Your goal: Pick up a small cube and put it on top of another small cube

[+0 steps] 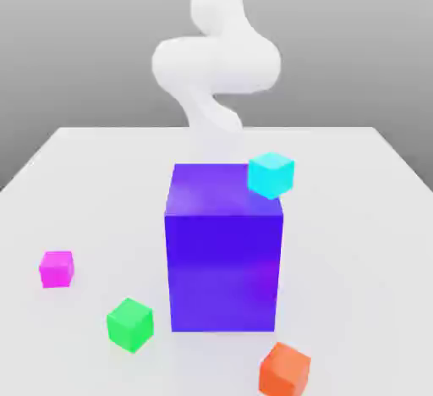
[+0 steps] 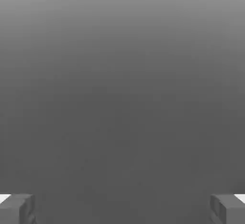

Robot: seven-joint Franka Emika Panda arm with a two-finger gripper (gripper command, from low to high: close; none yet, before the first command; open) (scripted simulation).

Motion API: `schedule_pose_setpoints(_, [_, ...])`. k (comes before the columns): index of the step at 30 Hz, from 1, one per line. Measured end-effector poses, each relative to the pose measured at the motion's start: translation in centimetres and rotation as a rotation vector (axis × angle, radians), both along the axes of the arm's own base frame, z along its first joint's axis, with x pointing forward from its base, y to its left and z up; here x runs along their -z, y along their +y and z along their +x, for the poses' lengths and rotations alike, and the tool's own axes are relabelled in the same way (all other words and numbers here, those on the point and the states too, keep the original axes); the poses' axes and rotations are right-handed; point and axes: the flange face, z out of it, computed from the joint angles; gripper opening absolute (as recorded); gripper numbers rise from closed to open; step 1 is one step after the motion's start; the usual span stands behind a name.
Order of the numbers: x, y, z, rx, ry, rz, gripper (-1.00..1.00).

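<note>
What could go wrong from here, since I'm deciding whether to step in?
The big blue block stands in front of the arm, so the arm might bump it. The cyan cube could be knocked in passing. The green cube might get nudged while the pink cube is fetched.

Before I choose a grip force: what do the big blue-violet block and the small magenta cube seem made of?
Big blue-violet block: perhaps smooth plastic, slightly glossy, given the soft lighter patch on its top.

Small magenta cube: possibly matte plastic or painted wood; its flat, even colour leaves that open.
</note>
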Motion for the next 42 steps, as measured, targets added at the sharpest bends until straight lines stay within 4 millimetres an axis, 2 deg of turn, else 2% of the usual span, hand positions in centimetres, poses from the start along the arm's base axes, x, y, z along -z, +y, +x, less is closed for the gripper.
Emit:
schedule_pose_setpoints(3, [5.3, -3.7, 2.6, 0.146, 0.078, 0.034, 0.0])
schedule_pose_setpoints(6, [10.7, -7.7, 4.1, 0.287, 0.149, 0.073, 0.0])
schedule_pose_setpoints(9, [16.2, -11.8, 4.4, 0.427, 0.217, 0.119, 0.0])
schedule_pose_setpoints(12, [21.7, -15.7, 3.7, 0.567, 0.282, 0.17, 0.0])
schedule_pose_setpoints(15, [27.1, -19.4, 2.1, 0.706, 0.343, 0.228, 0.0])
schedule_pose_setpoints(19, [34.1, -23.2, -1.5, 0.889, 0.419, 0.315, 0.0])
schedule_pose_setpoints(23, [40.7, -26.1, -6.4, 1.082, 0.487, 0.418, 0.0])
schedule_pose_setpoints(26, [45.2, -27.4, -10.7, 1.231, 0.532, 0.507, 0.0])
schedule_pose_setpoints(27, [46.6, -27.2, -11.7, 1.263, 0.549, 0.531, 0.0])
schedule_pose_setpoints(34, [53.7, -26.8, -12.3, 1.287, 0.566, 0.552, 0.0])
schedule_pose_setpoints(35, [54.3, -26.8, -12.3, 1.287, 0.566, 0.551, -1.0])
schedule_pose_setpoints(42, [54.1, -26.8, -12.3, 1.288, 0.564, 0.552, -1.0])
